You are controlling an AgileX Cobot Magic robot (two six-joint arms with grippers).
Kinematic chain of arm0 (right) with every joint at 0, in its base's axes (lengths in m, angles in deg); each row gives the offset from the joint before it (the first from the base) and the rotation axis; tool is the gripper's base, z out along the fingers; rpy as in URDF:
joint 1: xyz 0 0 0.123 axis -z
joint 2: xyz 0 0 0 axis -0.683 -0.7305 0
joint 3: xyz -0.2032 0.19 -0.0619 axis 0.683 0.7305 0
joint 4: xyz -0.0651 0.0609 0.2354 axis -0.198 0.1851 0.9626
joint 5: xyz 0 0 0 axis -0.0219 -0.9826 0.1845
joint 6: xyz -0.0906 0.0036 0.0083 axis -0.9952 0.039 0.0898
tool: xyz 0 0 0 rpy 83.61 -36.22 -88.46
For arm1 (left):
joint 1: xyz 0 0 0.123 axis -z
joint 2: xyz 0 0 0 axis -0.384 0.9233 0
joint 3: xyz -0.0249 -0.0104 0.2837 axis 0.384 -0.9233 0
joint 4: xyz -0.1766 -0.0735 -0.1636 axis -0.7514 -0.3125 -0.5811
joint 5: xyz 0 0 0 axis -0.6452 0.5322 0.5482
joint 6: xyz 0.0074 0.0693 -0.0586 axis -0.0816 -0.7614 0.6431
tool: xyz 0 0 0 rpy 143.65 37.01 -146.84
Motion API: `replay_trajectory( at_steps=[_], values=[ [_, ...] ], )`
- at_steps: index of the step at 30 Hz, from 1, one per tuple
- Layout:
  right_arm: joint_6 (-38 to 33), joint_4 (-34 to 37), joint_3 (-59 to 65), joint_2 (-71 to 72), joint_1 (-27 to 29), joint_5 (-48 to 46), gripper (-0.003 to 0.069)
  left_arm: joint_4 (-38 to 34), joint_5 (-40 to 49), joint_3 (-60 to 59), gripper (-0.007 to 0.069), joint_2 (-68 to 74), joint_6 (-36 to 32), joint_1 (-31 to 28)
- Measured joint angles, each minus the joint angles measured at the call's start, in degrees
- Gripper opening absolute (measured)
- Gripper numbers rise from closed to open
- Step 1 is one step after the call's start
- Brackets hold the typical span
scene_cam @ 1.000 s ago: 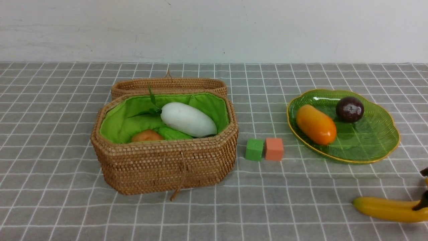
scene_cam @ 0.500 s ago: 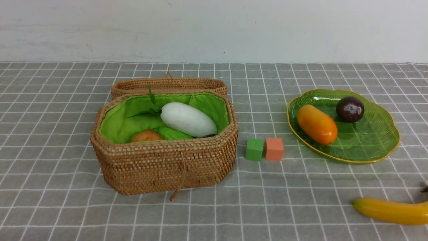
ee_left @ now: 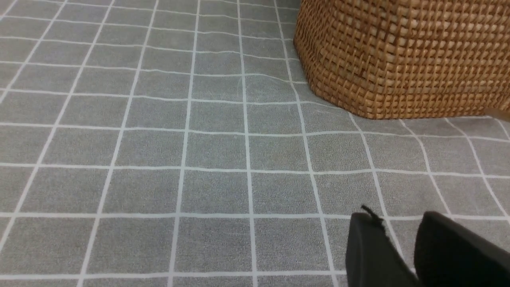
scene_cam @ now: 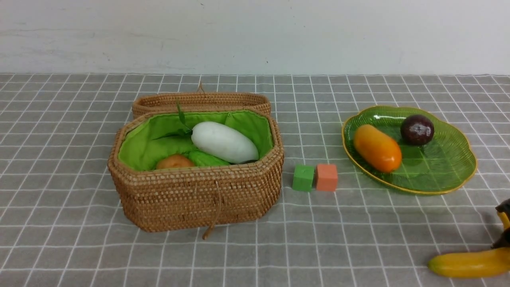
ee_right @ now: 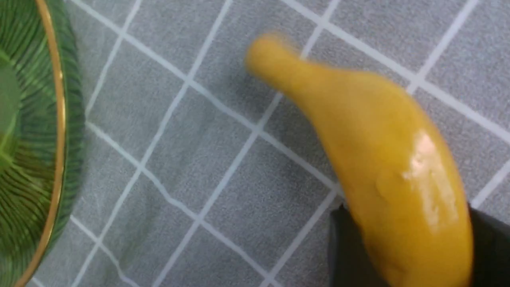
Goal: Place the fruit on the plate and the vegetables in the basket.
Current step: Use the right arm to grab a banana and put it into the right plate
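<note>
Where the right gripper (ee_right: 402,239) pinches it, a smooth, glossy, curved yellow banana (ee_right: 382,159).

A yellow banana (ee_right: 382,167) is filling much of the right wrist view, its narrow tip blurred and a pale highlight showing on its broad part. The right pincer (ee_right: 402,247) is flanking it — a dark finger (ee_right: 346,247) is pressing against each side of the thick end. Grey cloth with white grid lines is covering the bench (ee_right: 207,159), and the green ribbed plate (ee_right: 36,119) with its gold rim is lying near the banana — apart from it.
</note>
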Motion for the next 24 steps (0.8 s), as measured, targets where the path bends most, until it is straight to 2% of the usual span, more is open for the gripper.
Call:
replay_trajectory(
  at_steps=[7,13,14,18,24],
  values=[
    [-9.1,0.0,-5.1,3.7,0.0,-3.1,0.0330,0.0,0.0,0.0,0.0186,0.0,0.0,0.0],
    [-13.3,1.7,-21.0,1.6,0.0,-13.2,0.0330,0.0,0.0,0.0,0.0196,0.0,0.0,0.0],
    [-13.8,2.9,-26.9,-1.3,0.0,-14.9,0.0330,0.0,0.0,0.0,0.0197,0.0,0.0,0.0],
    [-16.7,3.0,-35.9,-8.6,-2.0,-16.1,0.0330,0.0,0.0,0.0,0.0202,0.0,0.0,0.0],
    [-18.0,3.0,-45.0,-20.3,-6.4,-16.4,0.0330,0.0,0.0,0.0,0.0205,0.0,0.0,0.0]
  ],
)
